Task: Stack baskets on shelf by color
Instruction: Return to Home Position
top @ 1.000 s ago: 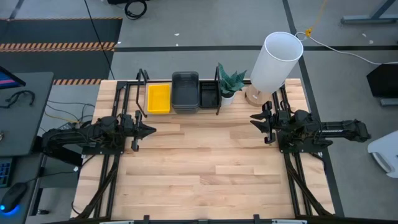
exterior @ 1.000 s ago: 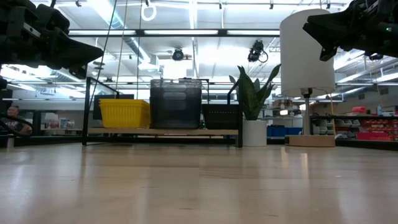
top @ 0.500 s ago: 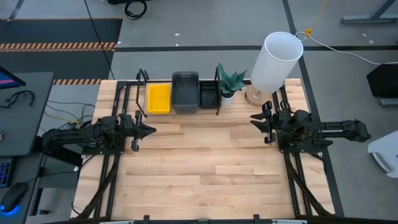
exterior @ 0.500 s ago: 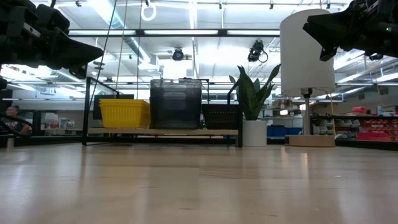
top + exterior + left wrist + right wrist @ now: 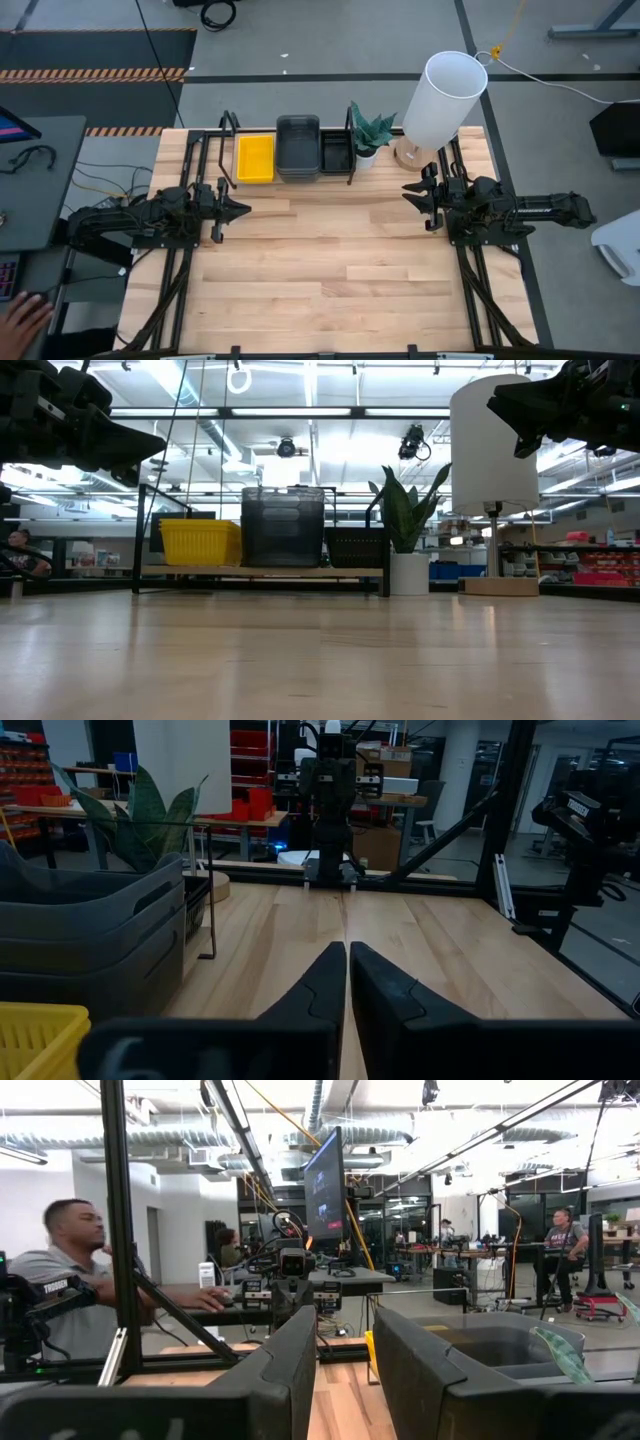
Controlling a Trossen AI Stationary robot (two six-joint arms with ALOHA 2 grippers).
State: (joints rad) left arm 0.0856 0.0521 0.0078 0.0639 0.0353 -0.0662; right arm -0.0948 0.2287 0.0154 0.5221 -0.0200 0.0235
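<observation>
Yellow baskets [image 5: 255,158], apparently stacked, rest on shelf [image 5: 260,571] well beyond left gripper [image 5: 244,209].

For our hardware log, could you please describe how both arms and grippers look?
The left arm and right arm are black, jointed links. The left gripper and right gripper each have two black wedge-shaped fingers tapering to the tip. White lettering on each arm is unreadable.

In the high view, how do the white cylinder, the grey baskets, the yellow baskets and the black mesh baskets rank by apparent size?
1. white cylinder, though it stands tall, so nearer the camera
2. grey baskets
3. yellow baskets
4. black mesh baskets
</observation>
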